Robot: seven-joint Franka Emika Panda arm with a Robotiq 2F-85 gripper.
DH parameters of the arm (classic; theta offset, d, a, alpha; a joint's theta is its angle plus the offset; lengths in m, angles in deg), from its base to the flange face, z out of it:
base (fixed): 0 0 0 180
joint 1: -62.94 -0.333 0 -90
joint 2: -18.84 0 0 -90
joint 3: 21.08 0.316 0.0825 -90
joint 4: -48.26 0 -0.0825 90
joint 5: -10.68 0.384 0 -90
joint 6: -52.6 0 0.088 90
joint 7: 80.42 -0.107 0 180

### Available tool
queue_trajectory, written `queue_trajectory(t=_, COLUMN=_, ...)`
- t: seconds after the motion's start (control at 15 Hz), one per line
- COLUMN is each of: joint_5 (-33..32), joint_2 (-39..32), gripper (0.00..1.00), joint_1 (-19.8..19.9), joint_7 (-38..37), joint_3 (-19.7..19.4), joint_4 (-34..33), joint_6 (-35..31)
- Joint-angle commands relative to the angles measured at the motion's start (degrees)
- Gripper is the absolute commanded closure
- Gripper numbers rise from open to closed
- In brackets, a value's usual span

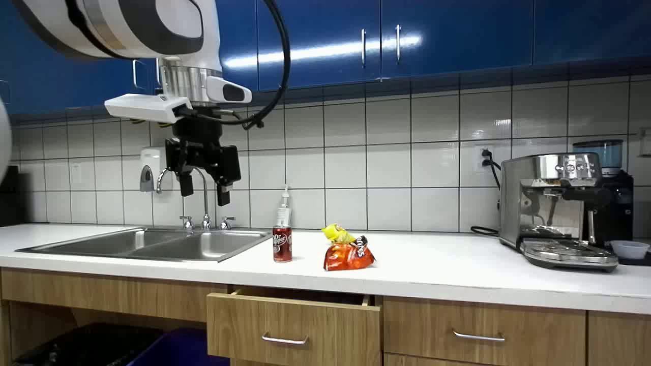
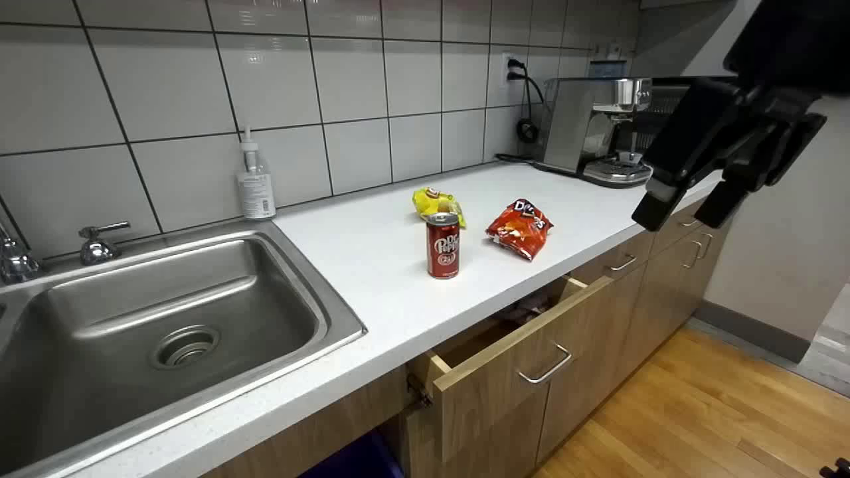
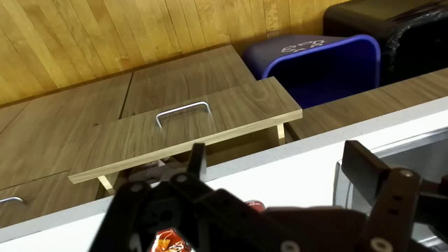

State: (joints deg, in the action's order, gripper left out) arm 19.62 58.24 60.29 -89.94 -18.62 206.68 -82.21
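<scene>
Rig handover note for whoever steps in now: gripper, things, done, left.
Gripper: open, empty, raised, touching nothing.
Things: Dr Pepper can upright on the counter; red chip bag and yellow bag near it, apart from each other.
Done: drawer stands partly open; contents too unclear to name.
Left, as things lie: drawer not shut, can and both bags not picked up.
</scene>
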Motion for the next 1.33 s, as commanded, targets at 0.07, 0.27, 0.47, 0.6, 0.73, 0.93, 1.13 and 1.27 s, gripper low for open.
queue_trajectory(t=0.07, joint_5=0.16, joint_2=-0.04, gripper=0.00, joint_1=0.21, joint_7=0.14, joint_3=0.18, joint_4=-0.08, joint_6=0.13)
queue_trajectory(t=0.27, joint_5=0.01, joint_2=-0.49, gripper=0.00, joint_1=0.59, joint_7=-1.07, joint_3=0.85, joint_4=0.00, joint_6=-0.50)
queue_trajectory(t=0.47, joint_5=0.58, joint_2=-2.53, gripper=0.00, joint_1=0.84, joint_7=-2.49, joint_3=1.10, joint_4=-0.12, joint_6=-1.55)
queue_trajectory(t=0.6, joint_5=0.95, joint_2=-3.89, gripper=0.00, joint_1=0.83, joint_7=-3.32, joint_3=1.04, joint_4=0.01, joint_6=-3.02)
queue_trajectory(t=0.73, joint_5=1.61, joint_2=-5.65, gripper=0.00, joint_1=0.91, joint_7=-5.06, joint_3=1.12, joint_4=-0.14, joint_6=-5.13)
queue_trajectory(t=0.93, joint_5=2.47, joint_2=-8.70, gripper=0.00, joint_1=1.37, joint_7=-8.04, joint_3=1.40, joint_4=-0.45, joint_6=-9.71)
queue_trajectory(t=1.13, joint_5=2.52, joint_2=-12.10, gripper=0.00, joint_1=2.25, joint_7=-11.58, joint_3=1.80, joint_4=-0.75, joint_6=-14.22)
queue_trajectory(t=1.27, joint_5=2.96, joint_2=-14.52, gripper=0.00, joint_1=2.81, joint_7=-14.62, joint_3=2.00, joint_4=-1.23, joint_6=-16.51)
